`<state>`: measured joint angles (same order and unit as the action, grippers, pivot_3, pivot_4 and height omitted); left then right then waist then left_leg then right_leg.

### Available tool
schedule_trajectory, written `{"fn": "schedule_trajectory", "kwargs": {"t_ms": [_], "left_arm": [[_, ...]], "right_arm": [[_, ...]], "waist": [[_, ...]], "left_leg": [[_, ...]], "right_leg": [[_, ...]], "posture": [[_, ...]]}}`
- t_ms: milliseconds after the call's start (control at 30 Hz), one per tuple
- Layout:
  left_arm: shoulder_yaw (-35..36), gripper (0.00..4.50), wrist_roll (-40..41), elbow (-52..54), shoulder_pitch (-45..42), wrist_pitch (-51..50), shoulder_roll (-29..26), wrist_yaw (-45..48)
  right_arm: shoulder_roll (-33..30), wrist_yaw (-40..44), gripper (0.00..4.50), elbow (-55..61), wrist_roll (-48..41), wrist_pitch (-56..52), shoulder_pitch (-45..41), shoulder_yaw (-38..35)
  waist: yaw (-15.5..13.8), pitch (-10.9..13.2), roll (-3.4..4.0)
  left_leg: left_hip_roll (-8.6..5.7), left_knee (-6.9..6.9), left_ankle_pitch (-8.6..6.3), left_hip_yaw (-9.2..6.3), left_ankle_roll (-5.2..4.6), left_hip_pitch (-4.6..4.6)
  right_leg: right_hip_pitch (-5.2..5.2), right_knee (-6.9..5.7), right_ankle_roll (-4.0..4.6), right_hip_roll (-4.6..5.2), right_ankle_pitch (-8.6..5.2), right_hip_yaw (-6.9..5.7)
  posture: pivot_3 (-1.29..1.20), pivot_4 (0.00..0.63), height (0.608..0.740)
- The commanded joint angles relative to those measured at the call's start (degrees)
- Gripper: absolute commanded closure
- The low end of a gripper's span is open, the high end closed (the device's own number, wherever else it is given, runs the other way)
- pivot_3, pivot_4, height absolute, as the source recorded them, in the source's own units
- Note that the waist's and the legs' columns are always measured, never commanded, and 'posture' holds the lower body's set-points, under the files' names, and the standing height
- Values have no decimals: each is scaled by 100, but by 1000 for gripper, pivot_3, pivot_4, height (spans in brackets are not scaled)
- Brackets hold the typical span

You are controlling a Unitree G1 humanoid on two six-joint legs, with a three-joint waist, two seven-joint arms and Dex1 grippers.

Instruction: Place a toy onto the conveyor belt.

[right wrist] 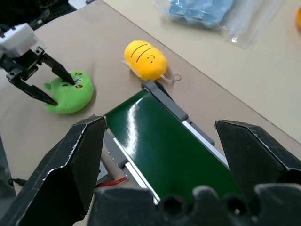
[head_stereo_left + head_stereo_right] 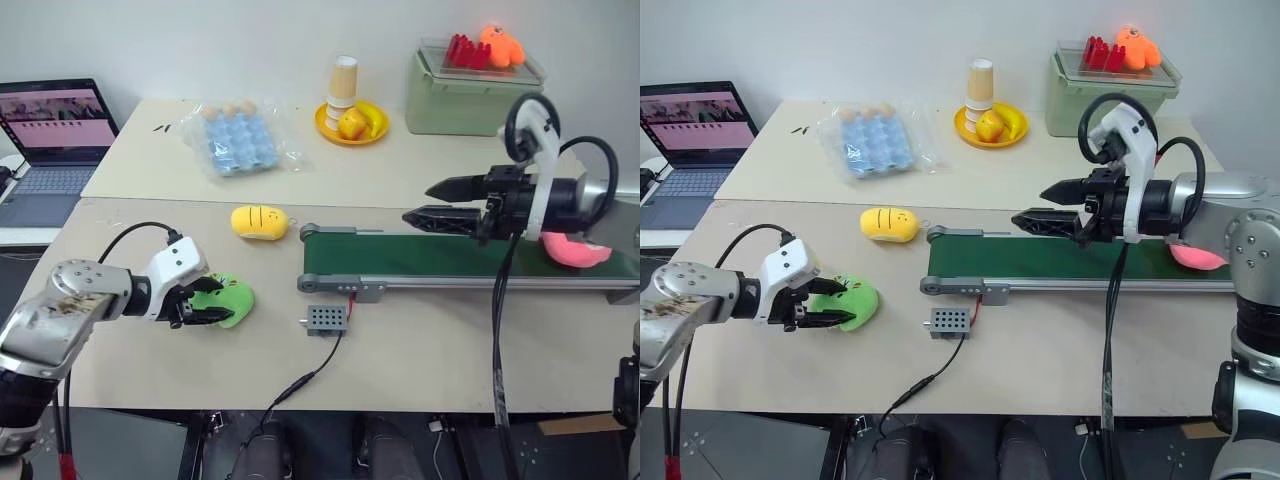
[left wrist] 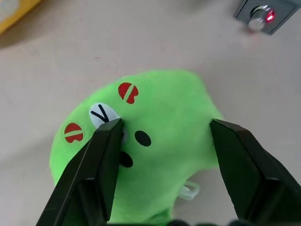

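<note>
A green plush toy (image 2: 232, 299) with a face lies on the table, left of the conveyor belt (image 2: 420, 258). My left gripper (image 2: 215, 303) is open and low over it. Its fingers (image 3: 101, 155) straddle the toy (image 3: 164, 141), one over the face and one by the far side. My right gripper (image 2: 420, 202) hangs open above the dark green belt (image 1: 164, 146) with nothing between its jaws. A yellow plush toy (image 2: 259, 222) sits by the belt's left end. A pink toy (image 2: 575, 250) rests on the belt's right part, partly hidden by my right arm.
The small grey box (image 2: 326, 319) with its cable lies in front of the belt. At the back are a bagged blue egg tray (image 2: 235, 135), a yellow plate (image 2: 350, 125) of fruit with paper cups, and a green bin (image 2: 465, 90). A laptop (image 2: 55, 130) stands far left.
</note>
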<state>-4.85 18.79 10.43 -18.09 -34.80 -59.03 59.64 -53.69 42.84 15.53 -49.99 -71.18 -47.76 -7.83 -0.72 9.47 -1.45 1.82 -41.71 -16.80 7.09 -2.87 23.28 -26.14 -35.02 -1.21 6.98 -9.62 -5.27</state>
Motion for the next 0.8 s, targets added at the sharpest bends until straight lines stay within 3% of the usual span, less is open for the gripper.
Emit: {"fn": "schedule_trajectory", "kwargs": {"t_ms": [33, 100, 333, 567, 800], "left_arm": [[-305, 1629, -588, -435, -101, 385, 96, -126], [-385, 2040, -677, -518, -129, 491, 137, -65], [-394, 4408, -707, -639, -288, 517, 252, 121], [-180, 4457, -419, -381, -435, 279, -382, 972], [80, 4457, 295, -255, -1954, -618, -235, 1258]], "right_arm": [[-160, -155, 46, 263, -193, -194, -226, -410], [-190, -208, 0, 296, -226, -259, -255, -452], [-275, -277, 0, 335, -275, -353, -301, -456], [-568, 81, 0, 628, -336, -318, 9, -219], [-694, 328, 0, 878, -336, -173, 461, -127]], "waist": [[2, -6, 10], [3, -11, 18], [5, -21, 35], [23, -21, 36], [-8, -16, 27]], "left_leg": [[1, 0, 0, 1, 0, -3], [1, 0, -1, 1, -1, -7], [1, 0, -5, 2, -9, -11], [3, 0, -6, 1, -10, -2], [-1, -4, -7, -3, -13, 9]], "right_leg": [[0, 1, 0, 1, 0, 2], [2, 0, 0, 4, 0, 2], [3, -6, 1, 10, 0, 5], [-3, -3, 0, 9, 0, 1], [-4, 1, -1, 10, -2, -2]], "posture": [[0, 150, 734], [0, 150, 734], [0, 150, 734], [0, 150, 734], [0, 150, 734]]}}
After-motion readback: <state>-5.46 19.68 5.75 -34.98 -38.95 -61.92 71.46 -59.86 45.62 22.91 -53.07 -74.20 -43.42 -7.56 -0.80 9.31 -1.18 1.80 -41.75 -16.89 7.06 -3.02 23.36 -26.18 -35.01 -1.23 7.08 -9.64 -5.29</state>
